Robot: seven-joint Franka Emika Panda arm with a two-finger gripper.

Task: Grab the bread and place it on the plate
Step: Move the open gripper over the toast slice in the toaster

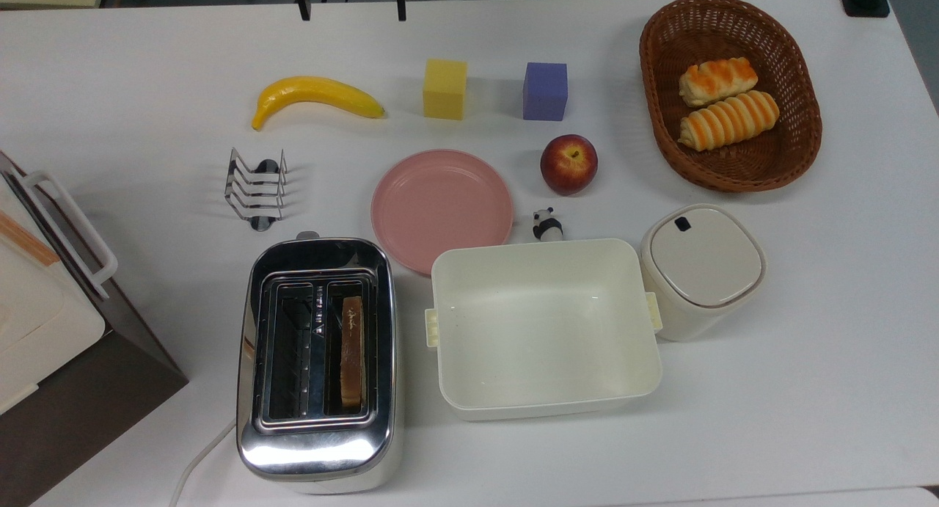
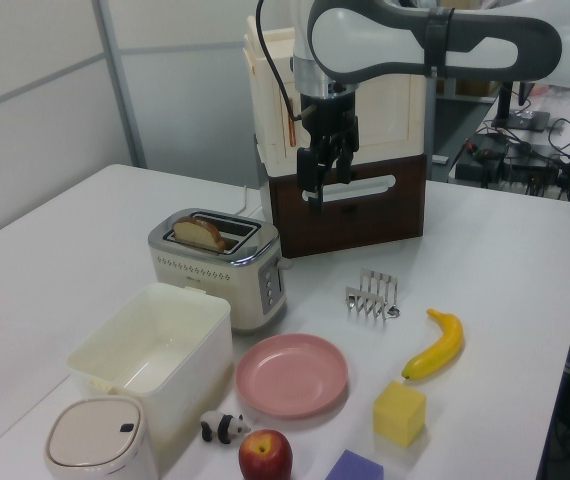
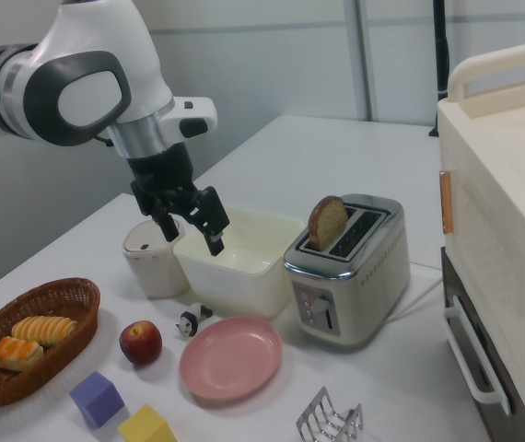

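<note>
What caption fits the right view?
Open end effector hangs above the table while the bread stands in the toaster.

The bread (image 1: 352,351), a brown-crusted tan slice, stood upright on edge in my toaster's (image 1: 317,360) slot on the top view's right. The plate (image 1: 441,208), round, shallow, pink and bare, lay flat just beside that toaster.

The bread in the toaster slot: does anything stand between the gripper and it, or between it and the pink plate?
Nothing visible does. The open gripper hangs in the air, clear of the table's things. The bread sticks up out of the toaster, its top free. The plate lies bare right beside the toaster.
</note>
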